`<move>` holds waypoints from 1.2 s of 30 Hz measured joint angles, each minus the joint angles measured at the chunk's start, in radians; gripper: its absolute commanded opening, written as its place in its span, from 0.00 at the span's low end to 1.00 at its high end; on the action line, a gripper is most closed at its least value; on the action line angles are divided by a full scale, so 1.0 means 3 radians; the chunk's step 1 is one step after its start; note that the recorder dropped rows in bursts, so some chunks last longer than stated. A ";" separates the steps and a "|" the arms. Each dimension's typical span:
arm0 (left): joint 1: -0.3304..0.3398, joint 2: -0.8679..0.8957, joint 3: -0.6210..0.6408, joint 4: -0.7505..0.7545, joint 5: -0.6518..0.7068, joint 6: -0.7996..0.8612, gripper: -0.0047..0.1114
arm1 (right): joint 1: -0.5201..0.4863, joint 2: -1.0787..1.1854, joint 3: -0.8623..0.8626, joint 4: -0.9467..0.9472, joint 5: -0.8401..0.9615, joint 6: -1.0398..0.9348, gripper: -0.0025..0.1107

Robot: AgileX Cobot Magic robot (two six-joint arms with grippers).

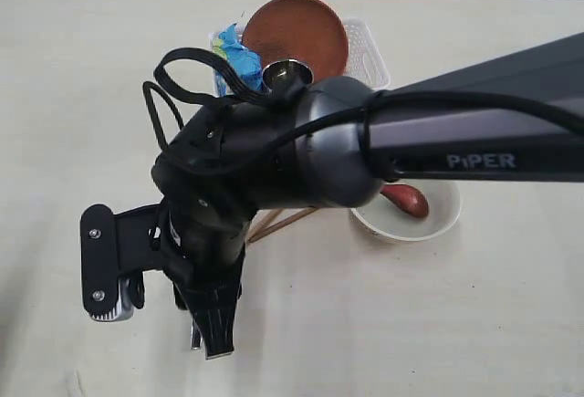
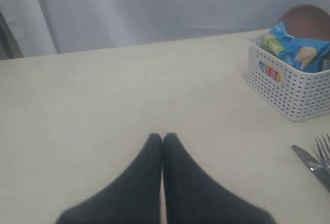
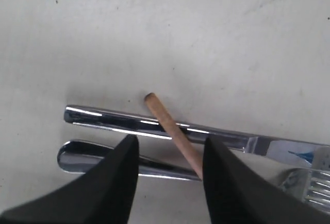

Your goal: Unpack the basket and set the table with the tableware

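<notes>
The white basket (image 1: 370, 50) (image 2: 289, 87) stands at the far side of the table (image 1: 73, 141). In it are the reddish-brown plate (image 1: 297, 32), a steel cup (image 1: 287, 72) and a blue snack bag (image 1: 235, 57). The white bowl (image 1: 438, 219) with the dark red spoon (image 1: 406, 199) sits on the table to the right. Wooden chopsticks (image 1: 287, 221) lie partly under my right arm. My right gripper (image 3: 170, 144) is open just above the steel knife (image 3: 154, 123) and fork (image 3: 93, 157). One chopstick (image 3: 172, 131) lies across both, between the fingers. My left gripper (image 2: 163, 137) is shut and empty.
My right arm (image 1: 438, 141) reaches across the middle and hides much of the table beneath it. In the left wrist view the knife (image 2: 312, 166) and fork (image 2: 325, 149) lie at the edge, near the basket. A grey curtain (image 2: 154, 7) hangs behind the table.
</notes>
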 measured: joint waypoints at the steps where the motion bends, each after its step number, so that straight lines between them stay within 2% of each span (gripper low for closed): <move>1: 0.0000 0.0000 0.0000 0.0000 0.0000 0.0000 0.04 | 0.0000 0.0000 0.0000 -0.0021 -0.0018 0.0000 0.37; 13: 0.0000 0.0000 0.0000 0.0000 0.0000 0.0000 0.04 | 0.0000 0.0195 -0.0013 -0.0086 -0.0030 0.0023 0.37; 16: 0.0000 0.0000 0.0000 0.0000 0.0000 0.0000 0.04 | 0.0000 0.0195 -0.0013 -0.0094 -0.0038 0.0023 0.30; 21: 0.0000 0.0000 0.0000 0.0000 0.0000 0.0000 0.04 | 0.0000 0.0195 -0.0013 -0.0100 -0.0038 0.0028 0.12; 24: 0.0000 0.0000 0.0000 0.0000 0.0000 0.0000 0.04 | 0.0000 0.0195 -0.0013 -0.0142 -0.0052 0.0020 0.06; 36: 0.0000 0.0000 0.0000 0.0000 0.0000 0.0000 0.04 | 0.0000 0.0195 -0.0013 -0.0274 -0.0045 0.0020 0.06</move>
